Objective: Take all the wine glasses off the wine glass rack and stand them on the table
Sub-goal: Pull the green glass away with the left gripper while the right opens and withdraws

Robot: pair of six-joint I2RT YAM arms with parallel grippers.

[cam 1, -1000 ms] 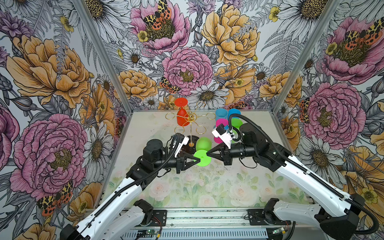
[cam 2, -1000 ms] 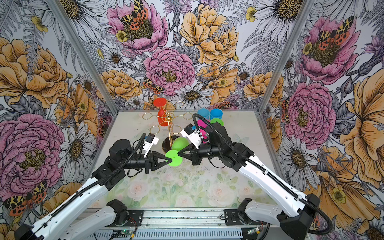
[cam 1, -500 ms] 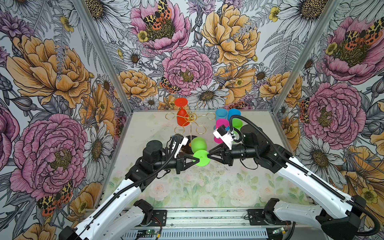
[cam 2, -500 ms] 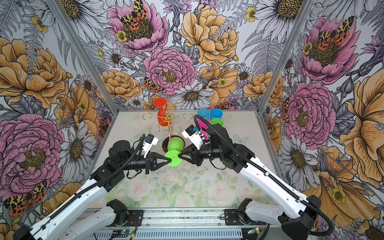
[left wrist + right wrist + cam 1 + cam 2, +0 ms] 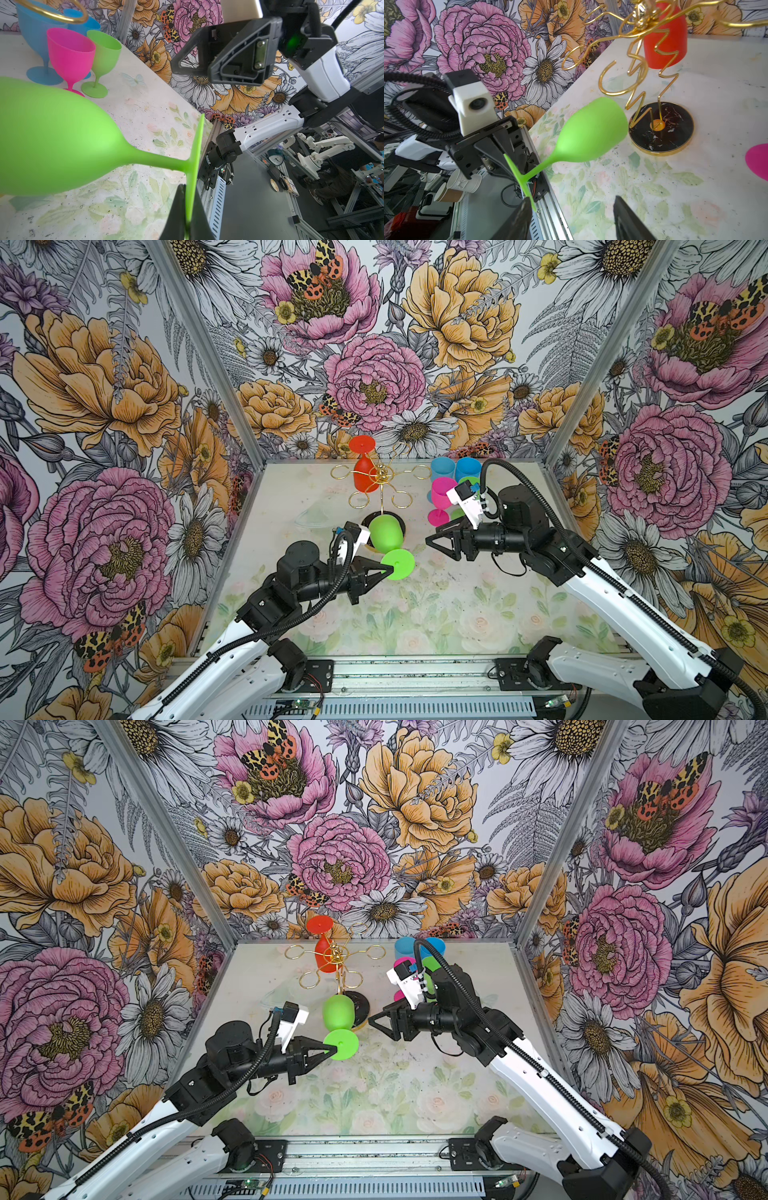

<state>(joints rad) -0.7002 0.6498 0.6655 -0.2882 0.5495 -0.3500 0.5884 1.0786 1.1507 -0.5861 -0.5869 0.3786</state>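
The lime-green plastic wine glass (image 5: 386,533) is held tilted above the worktop (image 5: 457,614), off the loops of the gold wire wine glass rack (image 5: 381,478) and just near of its black base. Its foot is pinched by the closed left pincer (image 5: 390,569). The right pincer (image 5: 436,545), clamped on the glass a second ago, has been opened and drawn back rightward, well clear.

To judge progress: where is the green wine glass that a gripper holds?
In both top views the green wine glass hangs tilted near the centre, in front of the wine glass rack, its foot pinched by the left gripper.
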